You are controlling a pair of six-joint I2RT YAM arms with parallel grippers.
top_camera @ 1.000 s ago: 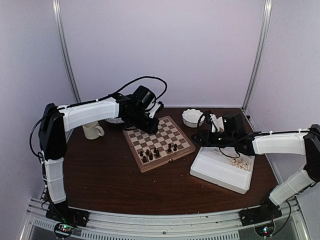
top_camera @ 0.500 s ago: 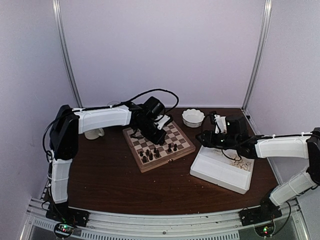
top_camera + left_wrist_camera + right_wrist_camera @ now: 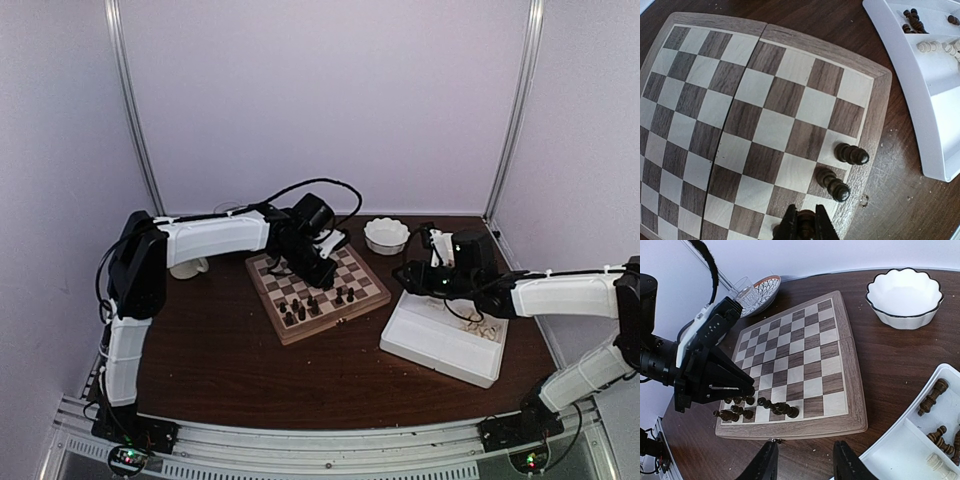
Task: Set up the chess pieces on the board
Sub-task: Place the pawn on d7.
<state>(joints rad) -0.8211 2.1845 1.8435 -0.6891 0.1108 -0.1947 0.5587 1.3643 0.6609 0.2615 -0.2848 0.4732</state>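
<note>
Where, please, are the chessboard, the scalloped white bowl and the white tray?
chessboard (image 3: 810, 347): right wrist view, a bare square near the middle.
scalloped white bowl (image 3: 904, 294): right wrist view, its bare inside.
white tray (image 3: 440, 345): top view, its bare near compartment.

Left gripper (image 3: 320, 276) moved across board (image 3: 362, 272)

A dark brown wooden table (image 3: 220, 370) carries everything. The checkered board (image 3: 358, 272) lies near its middle, turned at an angle. To the right, nearer, sits a white divided tray (image 3: 430, 342). A white scalloped bowl (image 3: 385, 240) stands at the far edge, between them. At the far left are a cream mug (image 3: 190, 268) and a patterned dish (image 3: 765, 290), with a clear glass (image 3: 743, 291) by it.
</note>
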